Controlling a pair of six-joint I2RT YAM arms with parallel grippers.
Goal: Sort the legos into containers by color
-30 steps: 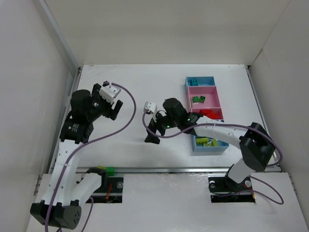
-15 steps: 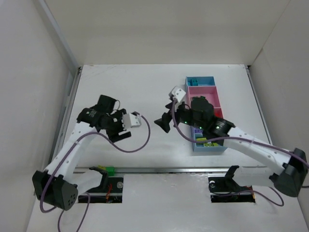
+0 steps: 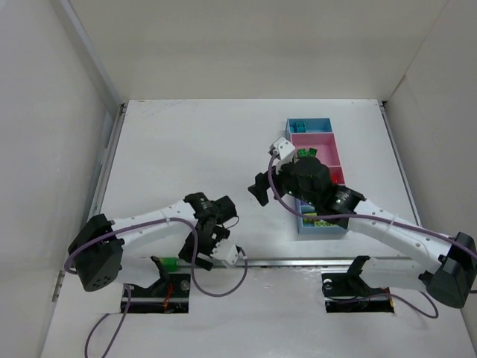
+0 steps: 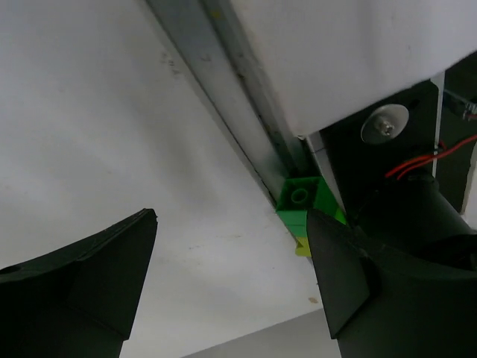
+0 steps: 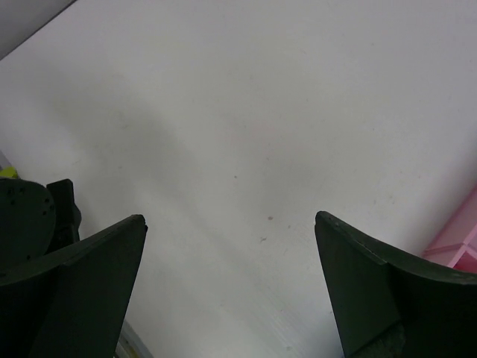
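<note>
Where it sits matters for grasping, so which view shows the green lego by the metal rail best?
Left wrist: the green lego is close, stud visible, against the metal rail. Top external shows only a green speck by the rail. Right wrist misses it.

No text, label, brand, number or sign can be read in any view.
</note>
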